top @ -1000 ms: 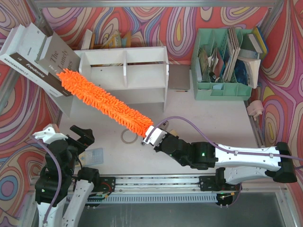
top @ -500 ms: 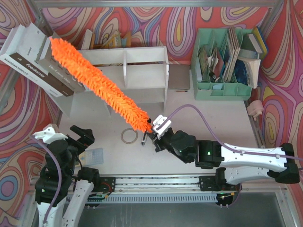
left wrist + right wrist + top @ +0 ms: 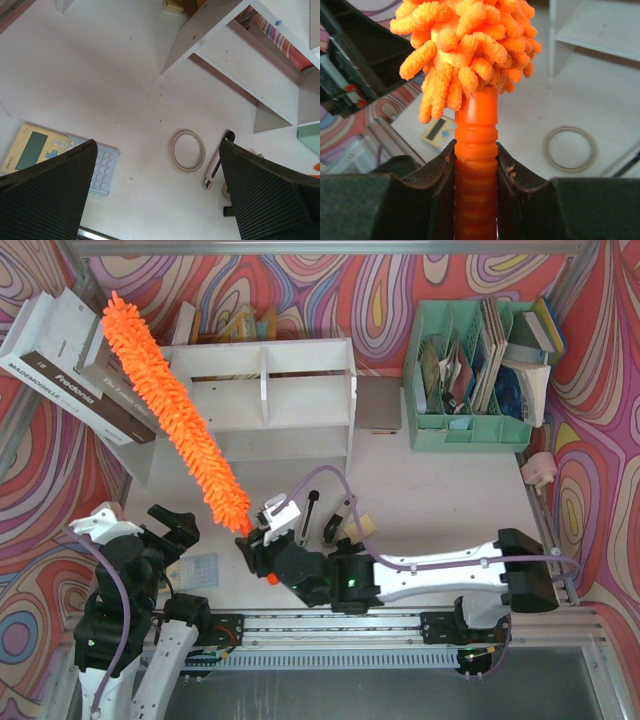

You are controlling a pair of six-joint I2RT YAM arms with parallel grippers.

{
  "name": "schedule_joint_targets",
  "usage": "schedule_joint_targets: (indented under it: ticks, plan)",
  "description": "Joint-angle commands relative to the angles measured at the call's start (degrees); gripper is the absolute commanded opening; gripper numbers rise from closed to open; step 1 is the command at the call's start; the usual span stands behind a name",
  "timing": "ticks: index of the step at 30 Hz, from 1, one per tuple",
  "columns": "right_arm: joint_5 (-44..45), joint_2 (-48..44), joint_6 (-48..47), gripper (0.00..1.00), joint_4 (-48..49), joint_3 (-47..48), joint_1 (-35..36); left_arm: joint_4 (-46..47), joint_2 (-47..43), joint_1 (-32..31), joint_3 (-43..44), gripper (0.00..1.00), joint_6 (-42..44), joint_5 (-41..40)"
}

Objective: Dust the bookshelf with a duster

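The white bookshelf [image 3: 300,355] stands at the back middle of the table; its lower corner also shows in the left wrist view [image 3: 235,55] and the right wrist view [image 3: 600,30]. The fluffy orange duster [image 3: 170,405] slants from near the table's front up past the shelf's left end, its tip over the leaning books. Whether it touches the shelf I cannot tell. My right gripper [image 3: 258,540] [image 3: 476,165] is shut on the duster's ribbed orange handle [image 3: 476,130], with the shaggy head [image 3: 465,45] just above the jaws. My left gripper [image 3: 140,525] [image 3: 157,190] hangs open and empty over the front left.
Large books [image 3: 70,350] lean against the shelf's left side. A mint-green organizer [image 3: 470,370] full of books stands at the back right. On the table lie a tape ring [image 3: 187,150], a black-and-white utility knife and a yellow calculator [image 3: 35,152] [image 3: 195,568].
My right arm has swung left and nearer the front edge. The duster has pivoted to a steeper slant in the top view, its tip still over the leaning books. The left arm is still.
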Motion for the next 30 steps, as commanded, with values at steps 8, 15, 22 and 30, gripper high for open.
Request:
schedule_joint_targets:
  ticks: [8, 15, 22, 30]
  plan:
    - [5.9, 10.7, 14.3, 0.0, 1.6, 11.1, 2.3, 0.4, 0.2, 0.4, 0.0, 0.98, 0.4, -0.3]
    - [5.3, 14.1, 15.7, 0.0, -1.5, 12.7, 2.3, 0.4, -0.3, 0.5, 0.1, 0.98, 0.4, -0.8]
    - [3.2, 16.0, 11.8, 0.0, -0.1, 14.0, 2.7, -0.9, -3.3, 0.9, 0.2, 0.98, -1.2, -5.7]
    - [3.0, 16.5, 6.8, 0.0, 3.4, 15.1, 4.5, -2.2, -5.7, 1.0, -0.1, 0.98, -3.4, -10.7]
